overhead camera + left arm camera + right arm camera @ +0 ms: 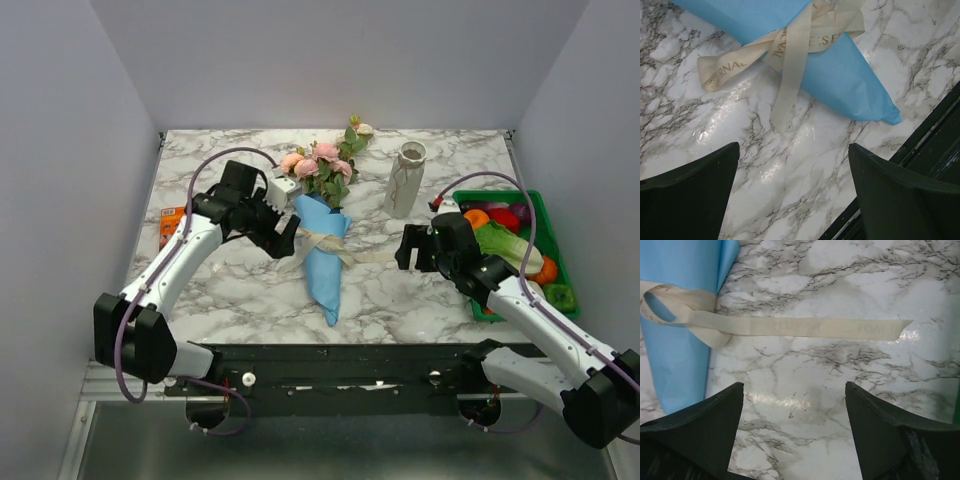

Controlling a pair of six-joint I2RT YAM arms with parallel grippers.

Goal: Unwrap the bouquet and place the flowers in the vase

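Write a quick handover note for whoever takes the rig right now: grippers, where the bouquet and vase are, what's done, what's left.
Left gripper: open, empty, over the table beside the bouquet, near the ribbon loops.
Right gripper: open, empty, facing the ribbon's long tail, which lies flat on the marble.
Bouquet: lying down between the arms, blue paper on, ribbon tied round the cone, flowers inside.
Vase: upright to the right of the blooms, no flowers in it.
Done: nothing visible yet.
Left: untie the ribbon, open the paper, put the flowers into the vase.
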